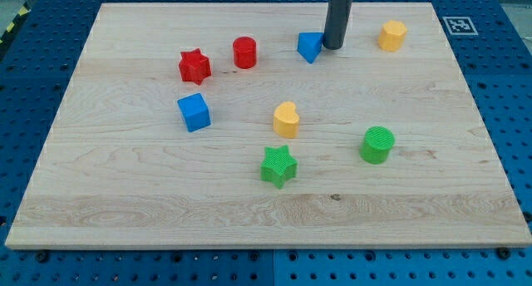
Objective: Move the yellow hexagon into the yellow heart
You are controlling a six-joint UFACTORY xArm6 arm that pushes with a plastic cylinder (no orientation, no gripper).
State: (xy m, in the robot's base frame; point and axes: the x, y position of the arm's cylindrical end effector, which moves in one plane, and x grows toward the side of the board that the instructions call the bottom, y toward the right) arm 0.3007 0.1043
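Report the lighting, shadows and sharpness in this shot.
Camera view: even, soft light, no glare on the wooden board; blocks such as the green star and yellow heart cast only faint shadows and look sharp. My tip, beside the blue block, looks crisp; the yellow hexagon is too.

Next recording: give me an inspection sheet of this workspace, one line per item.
Surface: wooden board, flat.
Job's things: yellow hexagon near the view's top right; yellow heart mid-board, far apart.
Clutter: red star, red cylinder, blue cube, green star, green cylinder, blue block.
End effector: my tip at the blue block's right side, left of the hexagon.
Cables: nothing seen.
Surroundings: blue pegboard, printed marker.
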